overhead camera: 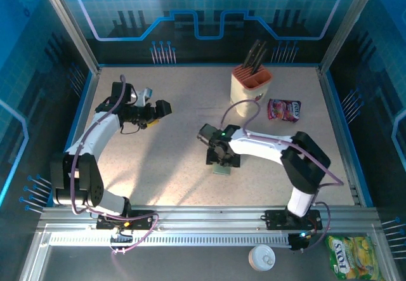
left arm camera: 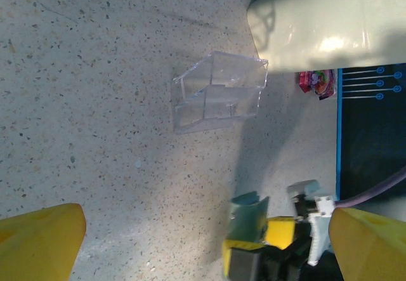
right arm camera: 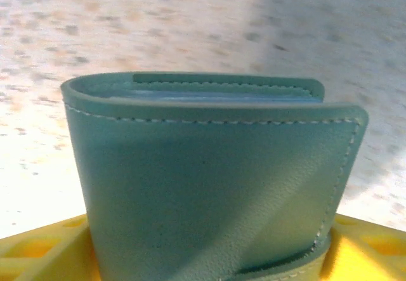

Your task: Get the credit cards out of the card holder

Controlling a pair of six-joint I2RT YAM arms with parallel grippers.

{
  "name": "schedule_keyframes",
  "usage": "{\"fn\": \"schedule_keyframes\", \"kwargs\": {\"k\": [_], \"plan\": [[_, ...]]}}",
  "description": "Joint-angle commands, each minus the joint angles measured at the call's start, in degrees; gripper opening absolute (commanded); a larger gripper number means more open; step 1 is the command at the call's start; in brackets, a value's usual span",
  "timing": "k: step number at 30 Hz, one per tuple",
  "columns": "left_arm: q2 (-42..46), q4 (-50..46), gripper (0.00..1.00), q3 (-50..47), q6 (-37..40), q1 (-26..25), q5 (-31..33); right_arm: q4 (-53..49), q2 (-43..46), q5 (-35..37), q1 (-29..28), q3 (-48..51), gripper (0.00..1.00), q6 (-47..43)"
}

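Observation:
The card holder (right arm camera: 209,179), a grey-green bifold wallet, stands on edge between the yellow fingers (right arm camera: 44,259) of my right gripper (right arm camera: 206,252), which is opening. A thin pale blue edge (right arm camera: 222,95) shows inside the fold; the credit cards are otherwise hidden. From above, the right gripper (overhead camera: 221,157) points down at mid-table with the card holder (overhead camera: 222,169) under it. The left wrist view catches the same card holder (left arm camera: 248,221) upright. My left gripper (overhead camera: 163,108) hovers to the left, open and holding nothing (left arm camera: 206,216).
A clear plastic box (left arm camera: 219,94) lies on the table ahead of the left gripper. A cream knife block (overhead camera: 251,84) stands at the back, with a pink snack packet (overhead camera: 283,110) to its right. A yellow snack bag (overhead camera: 352,255) and a white lid (overhead camera: 261,257) lie beyond the near rail.

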State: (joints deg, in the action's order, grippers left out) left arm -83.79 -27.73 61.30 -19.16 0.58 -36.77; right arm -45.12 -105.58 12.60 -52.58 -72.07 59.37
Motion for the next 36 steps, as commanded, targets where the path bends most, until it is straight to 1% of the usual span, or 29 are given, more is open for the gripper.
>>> {"fn": "schedule_keyframes", "kwargs": {"k": [1,7,11,14,22,27,32,36], "plan": [[2.7,-0.2,0.99,-2.1,-1.0,-0.4,0.0,-1.2,-4.2,0.5,-1.5,-5.1,0.79,-5.1],[4.2,0.8,0.99,-5.5,-3.2,-0.6,1.6,-2.1,-8.8,1.7,-0.6,-10.6,0.80,-10.4],[4.8,3.1,0.99,-7.1,-6.5,-0.6,2.1,-2.7,-10.9,0.6,0.9,-12.6,0.80,-12.5],[4.5,3.3,0.99,-6.5,-6.9,-0.6,2.4,-3.2,-11.7,-0.2,1.4,-13.8,0.80,-13.9],[0.2,3.1,0.99,-4.5,-5.5,-0.6,1.8,-4.2,-13.3,-2.6,1.4,-14.6,0.81,-11.9],[-0.9,3.4,0.98,-4.6,-5.5,-0.9,1.2,-3.9,-13.3,-3.2,1.4,-14.5,0.79,-10.0],[-1.1,3.9,0.98,-5.3,-5.4,-2.0,1.3,-4.0,-13.0,-3.6,0.8,-13.9,0.81,-8.8],[-1.4,5.7,0.98,-7.1,-6.8,-3.5,2.3,-3.7,-11.5,-3.1,0.7,-12.5,0.81,-8.3]]}}
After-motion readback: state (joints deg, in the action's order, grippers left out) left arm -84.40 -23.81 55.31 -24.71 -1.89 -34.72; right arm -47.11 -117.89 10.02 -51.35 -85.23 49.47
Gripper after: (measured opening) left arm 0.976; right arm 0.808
